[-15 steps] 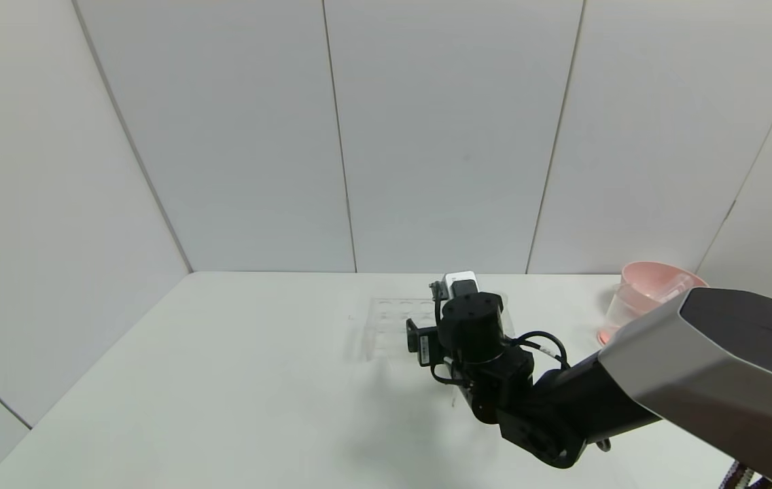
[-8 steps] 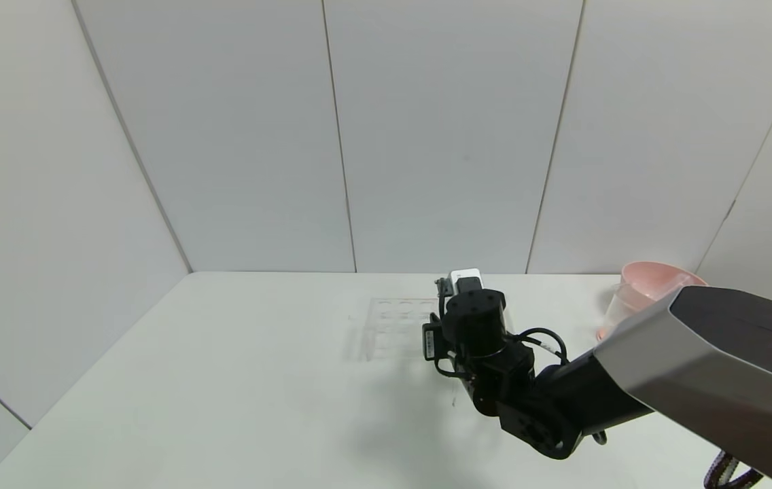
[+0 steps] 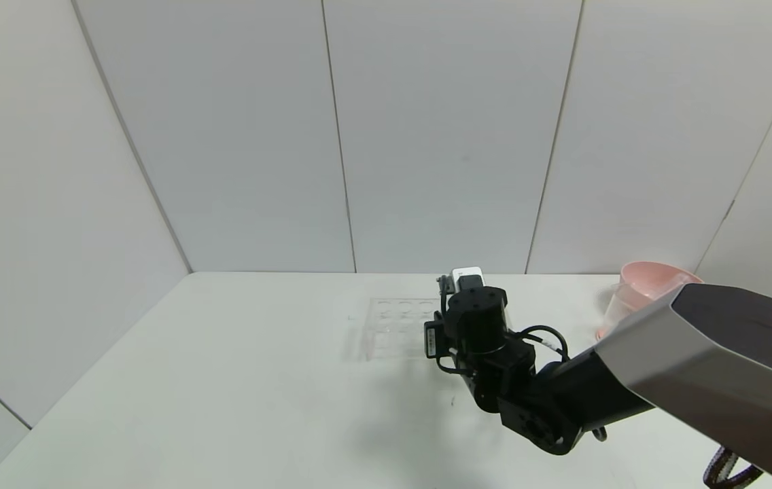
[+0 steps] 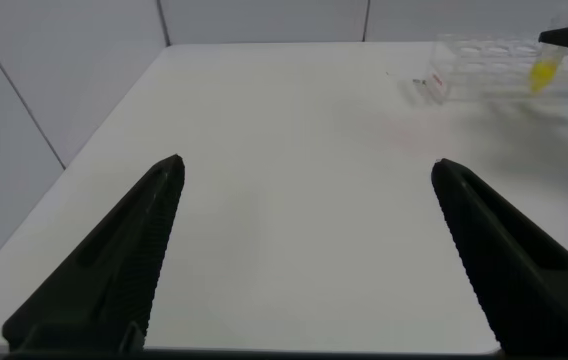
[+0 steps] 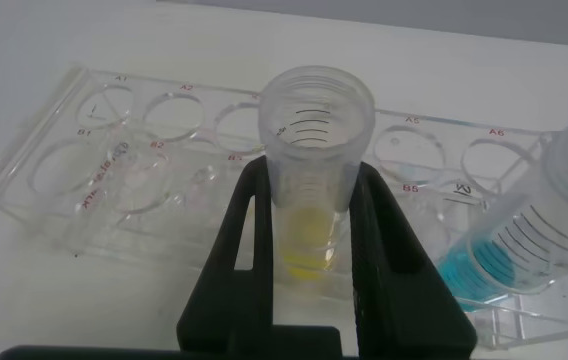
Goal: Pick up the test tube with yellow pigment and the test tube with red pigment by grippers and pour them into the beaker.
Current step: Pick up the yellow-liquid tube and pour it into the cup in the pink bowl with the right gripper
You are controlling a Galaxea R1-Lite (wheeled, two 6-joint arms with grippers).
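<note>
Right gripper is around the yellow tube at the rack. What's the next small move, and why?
Probably lift straight up. In the right wrist view the right gripper has its fingers against both sides of the test tube with yellow pigment, which stands upright in the rack, close beside the blue tube. Tilting now could knock that neighbour.

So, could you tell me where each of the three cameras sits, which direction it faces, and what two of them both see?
Head view: high on the robot, facing forward and down at the table; the right arm reaches over the tube rack.
Left wrist view: on the left arm, facing across the table; the open left gripper frames it.
Right wrist view: on the right arm, facing down at the rack; the right gripper clasps the yellow tube.
Shared: both wrist views show the rack, yellow tube and blue tube.
</note>
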